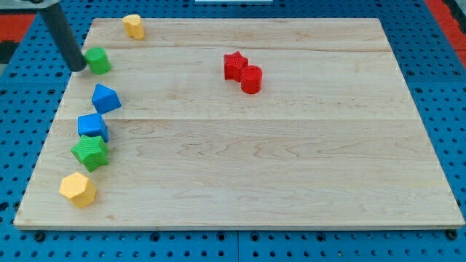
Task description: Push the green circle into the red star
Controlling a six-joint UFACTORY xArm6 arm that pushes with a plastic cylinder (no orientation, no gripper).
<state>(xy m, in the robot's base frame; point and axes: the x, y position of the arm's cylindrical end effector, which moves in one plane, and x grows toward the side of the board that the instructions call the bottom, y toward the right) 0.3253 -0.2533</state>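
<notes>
The green circle [97, 60] sits near the board's upper left. The red star [234, 65] lies right of the middle top, touching a red cylinder [251, 79] at its lower right. My tip [78, 67] is at the green circle's left side, touching or nearly touching it. The rod slants up to the view's top left.
A yellow block [133, 26] lies at the top left edge. Down the left side lie a blue triangular block [105, 97], a blue cube [93, 126], a green star [90, 151] and a yellow hexagon [78, 189]. The wooden board [291, 167] rests on a blue pegboard.
</notes>
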